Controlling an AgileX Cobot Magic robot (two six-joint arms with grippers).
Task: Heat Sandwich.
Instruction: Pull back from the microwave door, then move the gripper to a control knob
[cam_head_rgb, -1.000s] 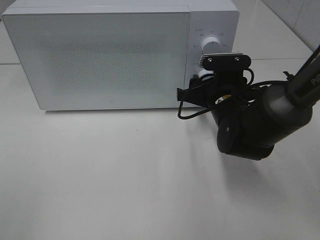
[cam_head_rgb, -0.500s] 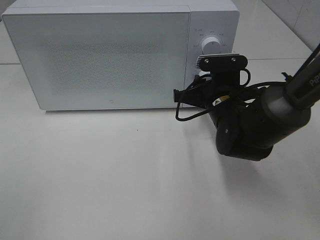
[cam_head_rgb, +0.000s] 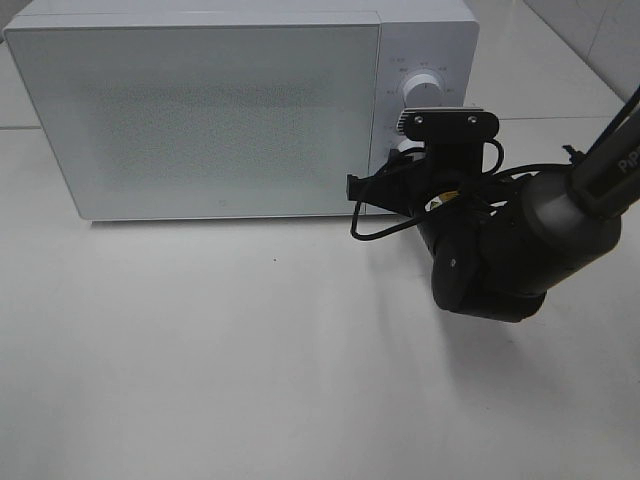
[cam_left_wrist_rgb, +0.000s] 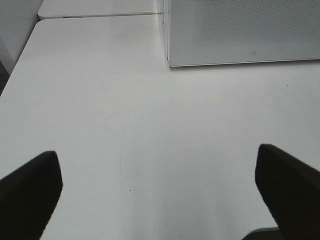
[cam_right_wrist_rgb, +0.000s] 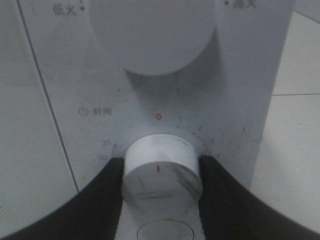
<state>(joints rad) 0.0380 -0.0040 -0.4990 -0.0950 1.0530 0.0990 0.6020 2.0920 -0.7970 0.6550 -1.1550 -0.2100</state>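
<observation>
The sandwich is out of view; the white microwave (cam_head_rgb: 200, 110) stands with its door shut. On its control panel my right gripper (cam_head_rgb: 408, 160) reaches the lower timer knob (cam_head_rgb: 404, 147). The right wrist view shows that timer knob (cam_right_wrist_rgb: 160, 182) with a red mark pointing to 0 and my right gripper (cam_right_wrist_rgb: 161, 166) shut on it, one black finger (cam_right_wrist_rgb: 107, 190) pressed to each side. My left gripper (cam_left_wrist_rgb: 160, 192) hovers open over bare table in front of the microwave's left corner (cam_left_wrist_rgb: 172, 60), nothing between its fingers.
A larger power knob (cam_head_rgb: 422, 90) sits above the timer knob. The white table (cam_head_rgb: 200, 350) stretches in front of the microwave. The right arm's thick black body (cam_head_rgb: 500, 250) hangs over the table's right side, with a loop of cable (cam_head_rgb: 375, 228) under it.
The right gripper's fingers have closed in on the timer knob, and the wrist has edged slightly left. The left gripper has stayed open and still.
</observation>
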